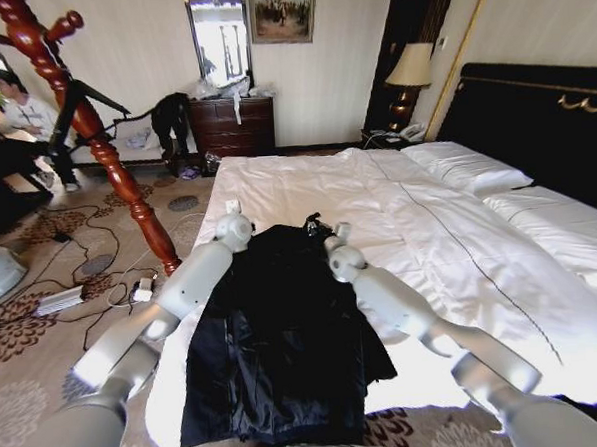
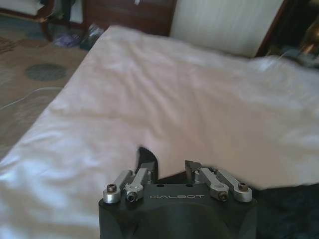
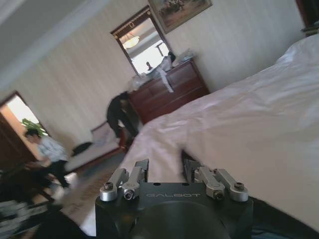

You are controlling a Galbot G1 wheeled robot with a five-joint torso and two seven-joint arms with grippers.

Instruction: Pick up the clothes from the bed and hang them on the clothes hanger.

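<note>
The clothes, a black coat (image 1: 284, 334), lie flat on the bed (image 1: 429, 237) near its foot, with the hem hanging over the edge. My left gripper (image 1: 233, 219) hovers open over the white duvet just beyond the coat's left shoulder; in the left wrist view the gripper (image 2: 169, 167) holds nothing and the coat (image 2: 289, 209) lies at its side. My right gripper (image 1: 337, 239) is open beside the coat's collar (image 1: 314, 226), and the right wrist view also shows this gripper (image 3: 165, 169) empty. The clothes hanger (image 1: 83, 125), a reddish-brown wooden stand, leans in at the left on the carpet.
A dark wooden dresser (image 1: 233, 125) with a mirror stands against the far wall. A lamp (image 1: 409, 68) sits by the black headboard (image 1: 533, 111). Cables and a power strip (image 1: 62, 299) lie on the carpet left of the bed. A person (image 1: 22, 110) sits at the far left.
</note>
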